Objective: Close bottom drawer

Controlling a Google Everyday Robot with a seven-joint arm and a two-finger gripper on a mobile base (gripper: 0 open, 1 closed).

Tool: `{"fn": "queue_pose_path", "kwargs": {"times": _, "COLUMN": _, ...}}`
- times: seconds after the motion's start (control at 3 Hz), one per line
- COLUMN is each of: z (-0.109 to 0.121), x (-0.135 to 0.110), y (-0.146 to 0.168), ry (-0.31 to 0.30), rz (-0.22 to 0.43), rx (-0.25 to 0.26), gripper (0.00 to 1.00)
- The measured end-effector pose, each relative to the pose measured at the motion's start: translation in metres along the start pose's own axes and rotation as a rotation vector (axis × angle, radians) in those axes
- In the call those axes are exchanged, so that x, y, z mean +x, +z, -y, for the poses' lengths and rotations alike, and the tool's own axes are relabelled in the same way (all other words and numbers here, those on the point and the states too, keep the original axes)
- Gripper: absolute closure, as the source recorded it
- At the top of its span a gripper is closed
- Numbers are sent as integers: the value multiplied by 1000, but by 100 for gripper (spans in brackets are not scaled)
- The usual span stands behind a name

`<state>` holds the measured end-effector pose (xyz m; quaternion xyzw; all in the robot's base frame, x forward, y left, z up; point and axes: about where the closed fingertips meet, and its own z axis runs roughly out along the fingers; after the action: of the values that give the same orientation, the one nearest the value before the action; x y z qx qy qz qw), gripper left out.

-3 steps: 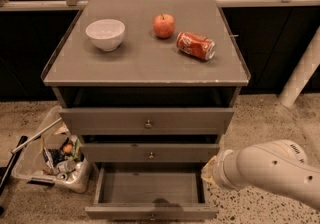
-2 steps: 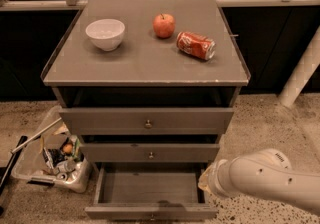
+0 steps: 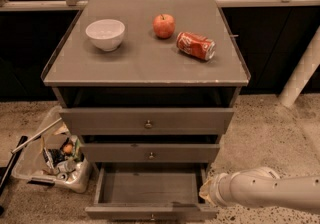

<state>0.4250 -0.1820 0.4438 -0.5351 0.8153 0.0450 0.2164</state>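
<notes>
The bottom drawer [image 3: 150,212] is pulled out of the grey-brown cabinet. Its shallow grey tray [image 3: 150,186] looks empty, and its small knob sits at the lower frame edge. My white arm [image 3: 270,192] reaches in from the right, low to the floor. The gripper [image 3: 204,195] is at the arm's left end, right beside the drawer's right front corner. I cannot tell whether it touches the drawer front.
The middle drawer [image 3: 150,153] and top drawer [image 3: 147,120] sit a little out above it. A white bowl [image 3: 105,33], a red apple [image 3: 164,25] and a lying red can [image 3: 195,45] rest on the cabinet top. A bin of trash [image 3: 50,160] stands at the left. A white pole [image 3: 302,68] stands at the right.
My arm has moved down and a little left, from beside the middle drawer to the bottom drawer's right front corner. The drawer has not visibly moved.
</notes>
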Motion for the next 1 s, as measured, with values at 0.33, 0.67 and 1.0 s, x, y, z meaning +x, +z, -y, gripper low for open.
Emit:
{"fn": "queue_pose_path", "kwargs": {"times": 0.33, "z": 0, "x": 13, "y": 46, "ry": 31, "rz": 60, "rx": -37, "gripper": 100}}
{"fn": "queue_pose_path", "kwargs": {"times": 0.67, "z": -12, "x": -4, "y": 76, "ry": 101, "rz": 202, "rx": -134, "gripper": 100}}
{"fn": "queue_pose_path", "kwargs": {"times": 1.0, "z": -4, "x": -6, "y": 64, "ry": 111, "rz": 311, "rx": -184, "gripper": 100}}
